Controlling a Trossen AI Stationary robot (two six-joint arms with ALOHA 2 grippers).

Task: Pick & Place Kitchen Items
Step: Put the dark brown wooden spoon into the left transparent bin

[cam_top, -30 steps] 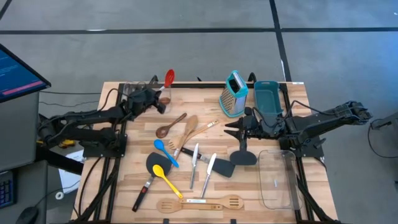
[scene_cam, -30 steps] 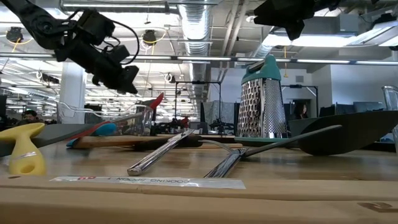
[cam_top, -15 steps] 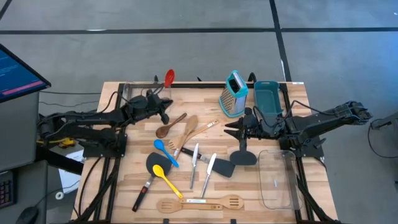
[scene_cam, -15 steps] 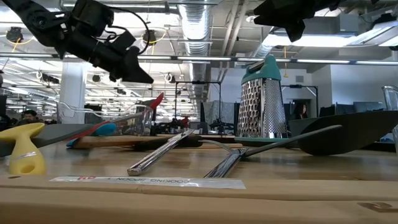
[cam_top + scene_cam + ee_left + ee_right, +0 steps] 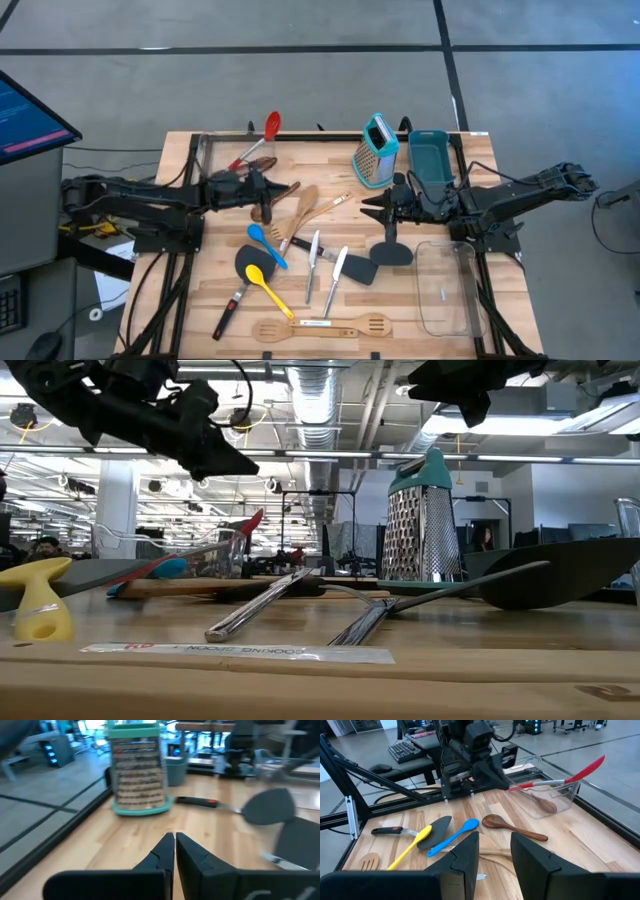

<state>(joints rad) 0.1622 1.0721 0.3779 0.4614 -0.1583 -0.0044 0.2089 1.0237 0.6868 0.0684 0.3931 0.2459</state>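
Observation:
Many kitchen items lie on the wooden table: a dark wooden spoon (image 5: 270,205), a blue spoon (image 5: 266,243), a yellow spoon (image 5: 268,287), black spatulas (image 5: 385,252), metal cutlery (image 5: 314,258) and a wooden slotted spatula (image 5: 320,327). A teal grater (image 5: 377,150) stands upright at the far side. A red spoon (image 5: 270,126) leans in a clear container (image 5: 212,150), its head over the far rim. My left gripper (image 5: 268,186) hovers shut and empty above the table beside the dark wooden spoon. My right gripper (image 5: 368,207) waits open and empty above the table's right half.
A teal bin (image 5: 430,160) stands at the far right beside the grater. A second clear container (image 5: 445,285) lies along the right edge. Bare wood shows at the near left (image 5: 195,290).
My left gripper has swung away from the clear container toward the table's near edge and middle, turning until it points toward the right edge. It has stayed shut and empty. No utensil has moved.

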